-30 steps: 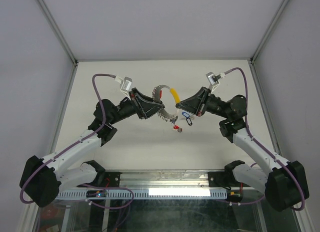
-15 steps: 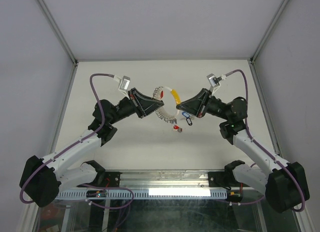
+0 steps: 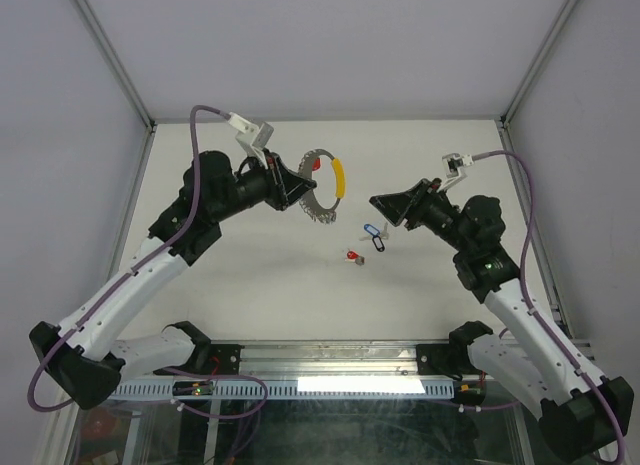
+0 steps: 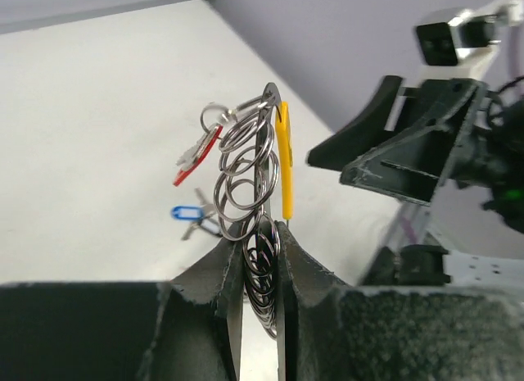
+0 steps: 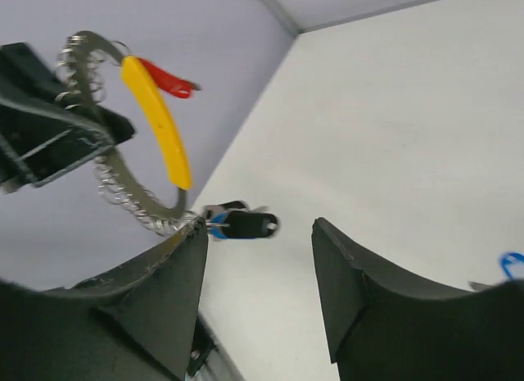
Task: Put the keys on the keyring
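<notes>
My left gripper (image 3: 306, 193) is shut on the keyring (image 3: 322, 190), a thin silvery hoop with a yellow section (image 3: 340, 177), and holds it above the table. In the left wrist view the jaws (image 4: 260, 238) pinch the hoop (image 4: 270, 135) among several small loops. A red-tagged key (image 4: 196, 151) hangs on the hoop. Loose keys lie on the table: blue tag (image 3: 371, 229), black tag (image 3: 378, 244), red tag (image 3: 351, 255). My right gripper (image 3: 378, 201) stands open to the right of the hoop, holding nothing. Its view (image 5: 260, 225) shows the black-tagged key (image 5: 246, 225) below and the yellow section (image 5: 155, 123) upper left.
White table (image 3: 250, 285) enclosed by grey walls with metal corner posts (image 3: 110, 55). Both arm bases sit on the rail at the near edge (image 3: 340, 370). Purple cables loop above each wrist.
My right gripper has opened, let go of the keyring and drawn back to the right. The left arm has raised the hoop up and slightly left, holding it alone.
</notes>
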Available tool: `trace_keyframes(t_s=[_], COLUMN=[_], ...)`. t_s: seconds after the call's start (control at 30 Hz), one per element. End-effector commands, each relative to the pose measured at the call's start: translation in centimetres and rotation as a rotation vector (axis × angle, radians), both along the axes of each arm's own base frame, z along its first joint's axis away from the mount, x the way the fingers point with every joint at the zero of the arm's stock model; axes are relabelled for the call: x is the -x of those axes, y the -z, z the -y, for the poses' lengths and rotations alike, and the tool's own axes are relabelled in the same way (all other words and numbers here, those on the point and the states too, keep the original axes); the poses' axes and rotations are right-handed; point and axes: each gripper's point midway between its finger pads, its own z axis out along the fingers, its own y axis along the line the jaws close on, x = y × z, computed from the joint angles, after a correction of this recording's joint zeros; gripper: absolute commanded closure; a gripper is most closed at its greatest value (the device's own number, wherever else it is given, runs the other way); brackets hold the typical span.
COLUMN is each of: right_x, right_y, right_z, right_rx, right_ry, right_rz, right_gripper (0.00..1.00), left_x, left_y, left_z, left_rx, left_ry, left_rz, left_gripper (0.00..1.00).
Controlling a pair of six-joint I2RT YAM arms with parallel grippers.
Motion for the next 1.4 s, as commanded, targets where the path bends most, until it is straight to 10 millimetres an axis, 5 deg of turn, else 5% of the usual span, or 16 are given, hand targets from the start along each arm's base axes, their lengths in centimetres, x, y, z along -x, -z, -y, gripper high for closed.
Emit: trace_keyframes(t_s=[0.0, 0.17, 0.3, 0.4, 0.47, 0.57, 0.67, 1.17, 1.37], right_x=[-2.3, -1.8, -1.6, -1.5, -1.4, -1.3, -1.4, -2.2, 0.1], right_y=[3.9, 4.5, 4.8, 5.1, 5.2, 5.7, 6.3, 6.9, 4.8], right_z=[4.8, 5.3, 5.5, 5.6, 5.6, 5.9, 6.0, 4.6, 1.5], right_rx=[0.226, 0.229, 0.229, 0.232, 0.236, 0.256, 0.27, 0.233, 0.25], right_ry=[0.294, 0.31, 0.318, 0.318, 0.319, 0.325, 0.331, 0.28, 0.024], right_rz=[-0.108, -0.138, -0.155, -0.159, -0.159, -0.165, -0.174, -0.154, -0.018], right_gripper=[0.44, 0.43, 0.43, 0.44, 0.44, 0.43, 0.43, 0.42, 0.49], left_x=[-2.2, -5.9, -8.8, -7.6, -4.5, -2.4, -2.3, -2.1, -1.0], left_y=[5.0, 6.8, 6.3, 7.6, 10.2, 15.0, 16.1, 8.7, 5.9], left_z=[-3.4, -5.8, -4.2, -0.5, 1.9, -0.4, -4.4, -3.8, -2.3], left_rx=[-0.354, -0.55, -0.591, -0.662, -0.788, -0.95, -1.034, -0.801, -0.644], left_ry=[-0.151, -0.237, -0.205, -0.117, -0.043, -0.058, -0.199, -0.182, -0.108], left_rz=[-0.108, -0.228, -0.28, -0.278, -0.272, -0.347, -0.33, -0.003, 0.169], left_gripper=[1.0, 1.0, 1.0, 1.0, 1.0, 1.0, 1.0, 1.0, 1.0])
